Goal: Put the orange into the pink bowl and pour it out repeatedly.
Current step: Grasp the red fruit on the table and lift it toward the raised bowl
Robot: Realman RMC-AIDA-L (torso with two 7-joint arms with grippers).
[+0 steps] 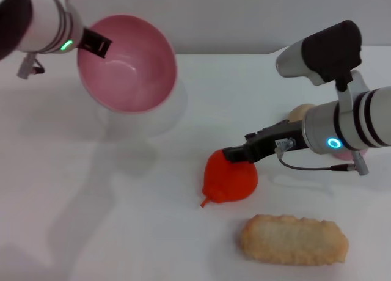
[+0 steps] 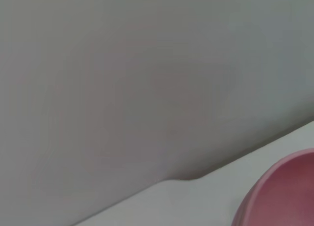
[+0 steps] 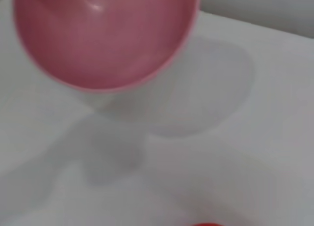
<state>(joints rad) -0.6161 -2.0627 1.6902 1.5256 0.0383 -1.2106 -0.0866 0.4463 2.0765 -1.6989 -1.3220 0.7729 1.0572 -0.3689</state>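
The pink bowl (image 1: 128, 64) is held up above the table at the back left, tipped so its empty inside faces me. My left gripper (image 1: 95, 44) is shut on its rim. The bowl's edge shows in the left wrist view (image 2: 279, 196), and its inside shows at the top left of the right wrist view (image 3: 103, 37). The orange (image 1: 231, 178) lies on the table right of centre, its stem pointing to the front left. My right gripper (image 1: 235, 154) is above the orange. A sliver of the orange shows in the right wrist view (image 3: 206, 224).
A long beige bread-like toy (image 1: 293, 239) lies in front of the orange. A beige ball (image 1: 299, 113) sits behind my right arm, and a pink thing (image 1: 351, 153) peeks out under it. The white table (image 1: 122, 220) ends at a wall behind.
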